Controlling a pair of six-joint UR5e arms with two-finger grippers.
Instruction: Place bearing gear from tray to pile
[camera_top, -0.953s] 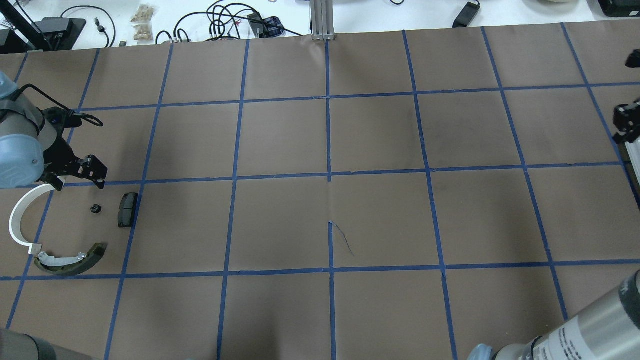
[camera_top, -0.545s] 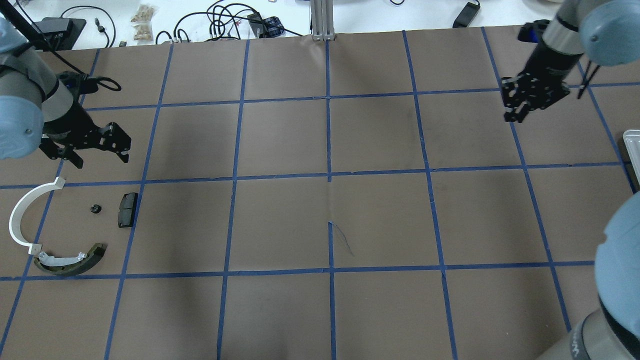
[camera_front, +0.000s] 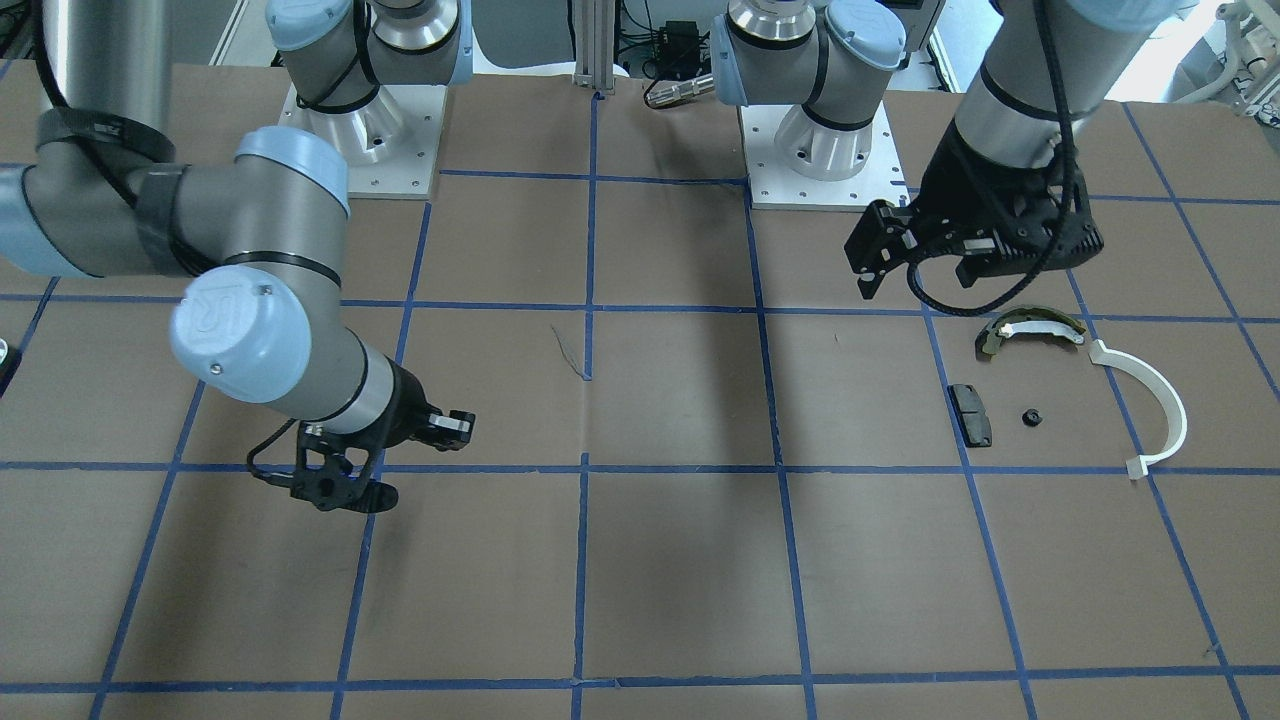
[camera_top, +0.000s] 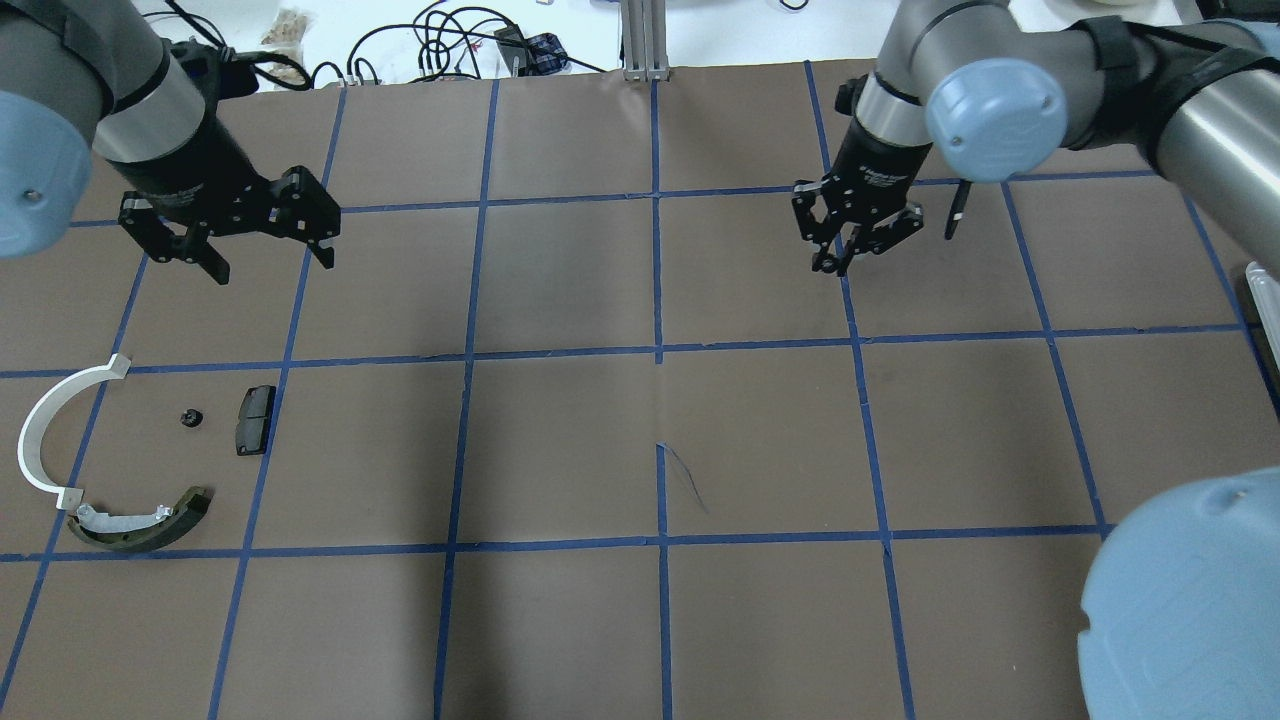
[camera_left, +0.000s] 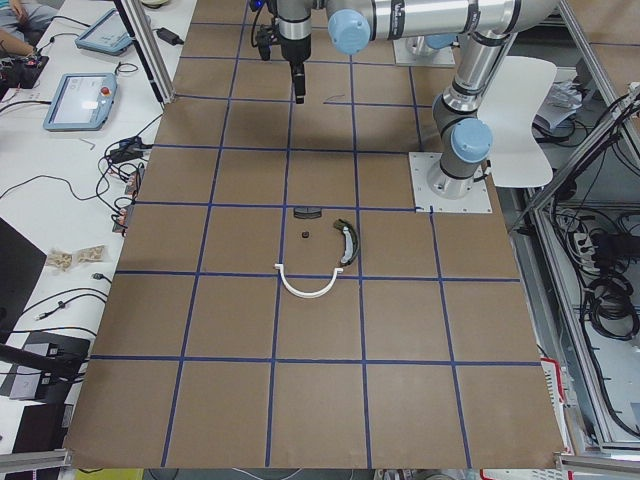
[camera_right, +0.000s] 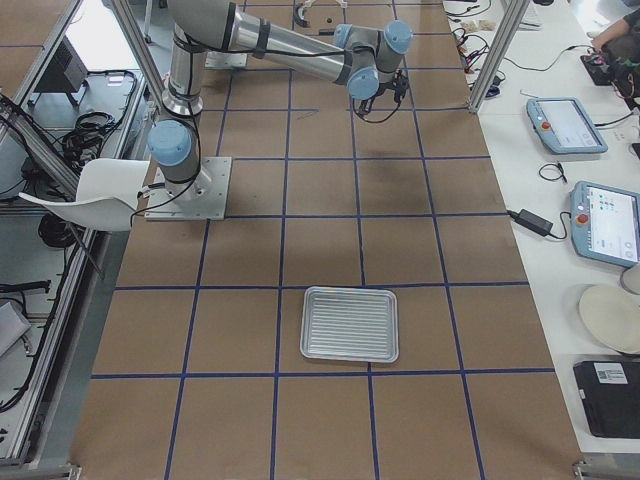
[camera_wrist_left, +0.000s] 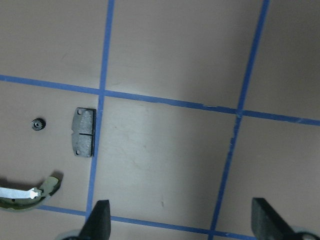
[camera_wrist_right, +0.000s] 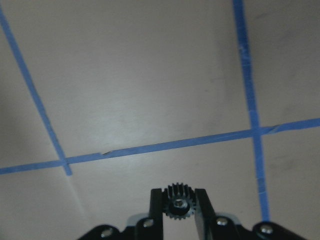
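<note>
Now right tool (camera_top: 838, 260) is carrying the bearing gear (camera_wrist_right: 177, 204), clamped between its fingers. It is swinging in from the tray (camera_right: 350, 323) side: a second ago it was barely in the overhead view, and now it is hanging over the far middle of the surface (camera_top: 560, 450). Left tool (camera_top: 268, 250), jaws apart and empty, is backing away from the pile (camera_top: 150, 460). Transfer looks about midway, with the pile still well to the left.

UR mark, on right arm's blue joint cap (camera_front: 222, 322)
</note>
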